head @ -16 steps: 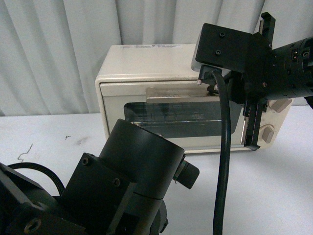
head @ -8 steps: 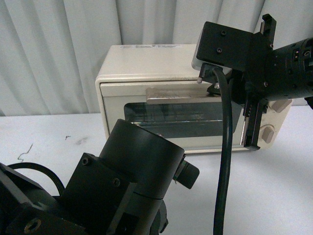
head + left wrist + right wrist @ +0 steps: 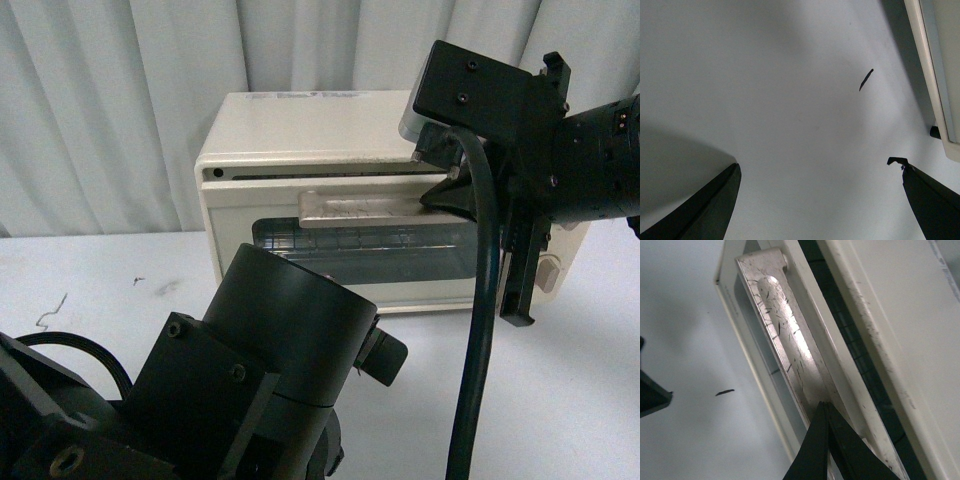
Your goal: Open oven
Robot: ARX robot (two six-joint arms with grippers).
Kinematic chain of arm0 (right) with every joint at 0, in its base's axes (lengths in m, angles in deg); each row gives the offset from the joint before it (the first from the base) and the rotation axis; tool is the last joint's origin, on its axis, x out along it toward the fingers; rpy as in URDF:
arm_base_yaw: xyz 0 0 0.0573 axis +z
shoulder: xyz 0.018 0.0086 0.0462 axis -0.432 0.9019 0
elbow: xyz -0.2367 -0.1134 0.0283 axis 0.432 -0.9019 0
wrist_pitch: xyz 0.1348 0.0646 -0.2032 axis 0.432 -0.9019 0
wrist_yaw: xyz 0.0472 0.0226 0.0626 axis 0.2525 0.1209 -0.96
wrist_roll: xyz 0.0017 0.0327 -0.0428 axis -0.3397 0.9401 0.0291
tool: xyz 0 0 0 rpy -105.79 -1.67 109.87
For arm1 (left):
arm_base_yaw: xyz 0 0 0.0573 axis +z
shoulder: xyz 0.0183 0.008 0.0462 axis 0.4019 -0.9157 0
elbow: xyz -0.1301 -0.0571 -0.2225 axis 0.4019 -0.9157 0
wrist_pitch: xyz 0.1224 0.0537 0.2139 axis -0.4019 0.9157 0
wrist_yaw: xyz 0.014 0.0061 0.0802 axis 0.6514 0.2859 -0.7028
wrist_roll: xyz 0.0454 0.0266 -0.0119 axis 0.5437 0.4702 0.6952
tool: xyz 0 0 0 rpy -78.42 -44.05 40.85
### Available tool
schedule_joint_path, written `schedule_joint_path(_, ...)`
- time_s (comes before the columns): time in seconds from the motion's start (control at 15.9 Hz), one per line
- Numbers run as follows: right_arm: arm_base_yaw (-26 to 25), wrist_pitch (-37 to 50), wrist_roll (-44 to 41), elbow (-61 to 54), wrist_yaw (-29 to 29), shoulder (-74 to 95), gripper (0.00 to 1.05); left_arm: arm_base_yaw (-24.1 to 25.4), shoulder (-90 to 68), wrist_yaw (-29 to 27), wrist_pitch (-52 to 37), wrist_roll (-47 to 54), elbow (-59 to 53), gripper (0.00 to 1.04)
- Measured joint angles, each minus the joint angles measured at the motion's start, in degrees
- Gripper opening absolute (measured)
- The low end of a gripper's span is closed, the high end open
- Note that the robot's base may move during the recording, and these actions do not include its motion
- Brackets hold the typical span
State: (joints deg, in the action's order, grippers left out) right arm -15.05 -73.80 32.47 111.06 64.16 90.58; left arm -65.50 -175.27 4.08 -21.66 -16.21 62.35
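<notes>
The cream-white boxy metal toaster oven (image 3: 300,130) sits on a matte white tabletop (image 3: 590,400), its glass-windowed door (image 3: 360,245) tipped slightly off the body so that a dark slit shows along the top edge. One black wedge-shaped finger (image 3: 827,440) of the right gripper (image 3: 746,399) rests on the oven's scratched, flat silver bar handle (image 3: 785,340), with the jaws apart and clamping nothing. The left gripper (image 3: 820,200) hangs over the tabletop beside the oven's lower edge, its dark tapered fingers spread wide and empty.
</notes>
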Motion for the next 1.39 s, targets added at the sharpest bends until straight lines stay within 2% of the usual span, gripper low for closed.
schedule_joint_path(0.06,0.79,-3.08,1.31,-2.82,-3.56,-1.53,0.02,0.00,0.00,0.00,0.02,0.00,0.00,0.98)
schedule_joint_path(0.13,0.98,-10.45,1.68,-5.68,-0.57,-1.97,0.02,-0.11,-0.02,0.09,-0.09,0.26,0.02,0.98)
schedule_joint_path(0.19,0.76,-16.59,1.40,-6.84,-0.76,-5.03,0.02,-0.09,-0.02,0.04,-0.02,0.37,0.13,0.98)
schedule_joint_path(0.31,2.21,-23.78,2.25,-0.92,-4.66,-16.76,0.02,-0.09,-0.02,0.04,0.00,0.37,0.15,0.98)
schedule_joint_path(0.38,2.21,-23.58,2.14,1.99,-5.75,-20.70,0.29,-0.09,-0.02,0.04,0.00,0.37,0.15,0.98)
schedule_joint_path(0.44,2.21,-23.87,2.14,2.05,-5.75,-20.81,0.41,-0.09,-0.02,0.04,0.02,0.37,0.13,0.98)
schedule_joint_path(0.5,2.21,-24.09,2.14,2.01,-5.75,-20.59,0.52,-0.09,-0.02,0.04,0.00,0.37,0.15,0.98)
schedule_joint_path(0.57,2.21,-24.02,2.14,2.01,-5.75,-20.55,0.58,-0.09,-0.02,0.04,0.00,0.37,0.15,0.98)
schedule_joint_path(0.63,2.95,-16.13,5.05,-0.11,-2.19,-20.79,0.59,-0.09,-0.02,0.04,0.00,0.37,0.13,0.98)
schedule_joint_path(0.76,4.46,-2.97,10.71,-5.14,7.65,-22.05,0.53,-0.11,-0.02,0.04,-0.04,0.37,0.13,0.98)
schedule_joint_path(1.07,4.90,10.51,21.22,-13.29,18.27,-24.87,0.42,-0.11,-0.02,0.09,-0.02,0.35,0.15,0.98)
schedule_joint_path(1.13,4.31,17.49,28.39,-18.18,24.35,-26.53,0.34,-0.09,-0.02,0.07,0.02,0.37,0.13,0.98)
schedule_joint_path(1.26,1.46,28.09,41.11,-24.72,31.15,-29.00,0.20,-0.02,-0.02,-0.04,0.04,0.37,0.13,0.98)
schedule_joint_path(1.32,-0.07,32.46,47.76,-27.67,31.45,-31.56,0.09,-0.02,-0.02,-0.02,0.04,0.37,0.15,0.98)
schedule_joint_path(1.39,-0.31,33.68,50.80,-29.57,30.71,-33.88,0.01,-0.04,-0.02,0.00,0.00,0.37,0.13,0.98)
